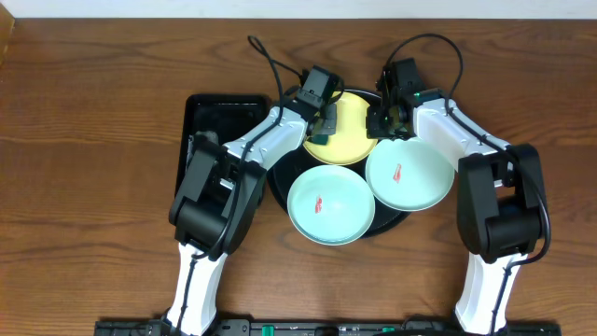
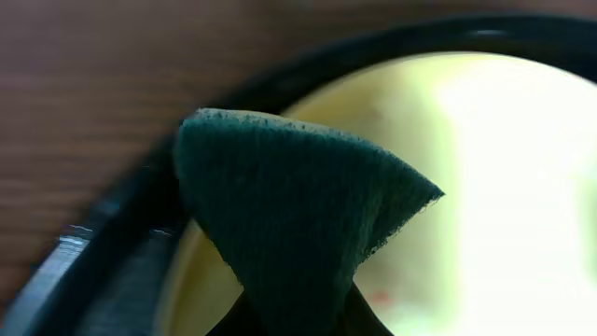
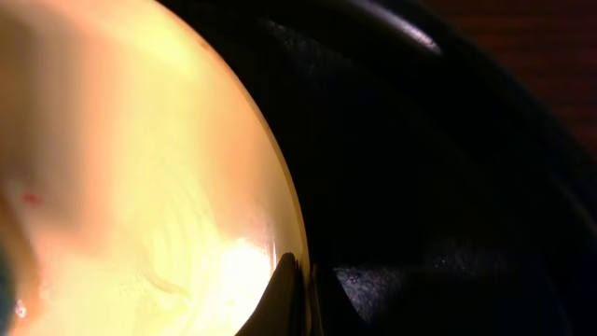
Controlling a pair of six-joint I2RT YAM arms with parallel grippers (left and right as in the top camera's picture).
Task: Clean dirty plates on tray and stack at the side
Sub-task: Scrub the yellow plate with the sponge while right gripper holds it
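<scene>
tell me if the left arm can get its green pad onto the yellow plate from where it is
Probably yes. The left arm's jaws hold the green pad over the yellow plate's left rim, nothing between them. The right arm's jaws sit at the opposite rim, leaving the plate's middle bare.

Yellow plate point(image 1: 347, 140) partly covered overhead, blurred at wrists; green pad point(image 2: 298, 224) cropped

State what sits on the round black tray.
Three plates: a yellow plate at the back, a left mint plate and a right mint plate, both red-smeared. They hide most of the tray floor.
</scene>
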